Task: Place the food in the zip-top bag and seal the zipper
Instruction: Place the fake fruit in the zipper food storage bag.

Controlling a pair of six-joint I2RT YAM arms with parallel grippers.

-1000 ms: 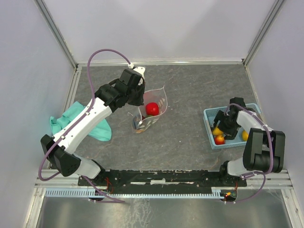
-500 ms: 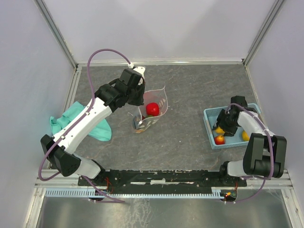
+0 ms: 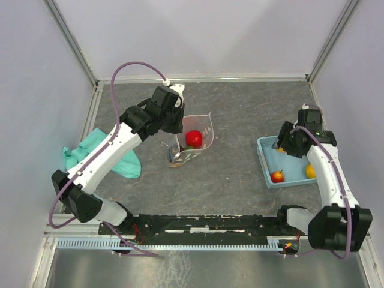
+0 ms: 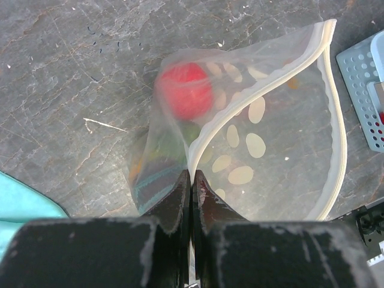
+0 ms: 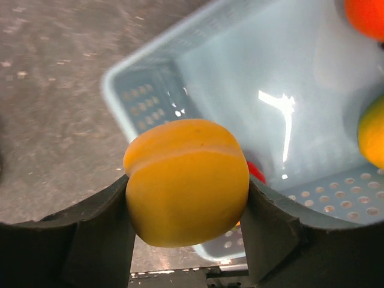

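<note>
Left claw (image 4: 191, 180) pinches the clear dotted plastic bag's (image 4: 270, 138) whitish zipper strip (image 4: 343, 150); right claw (image 5: 187, 198) clamps a glossy yellow toy fruit (image 5: 186, 174).

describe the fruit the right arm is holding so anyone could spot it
Find the blue basket on the table's right side. Over its far end, the right end effector is shut on a yellow-orange fruit. Unlike the pieces lying in the basket, it is held between dark fingers and has a crease across it.
</note>
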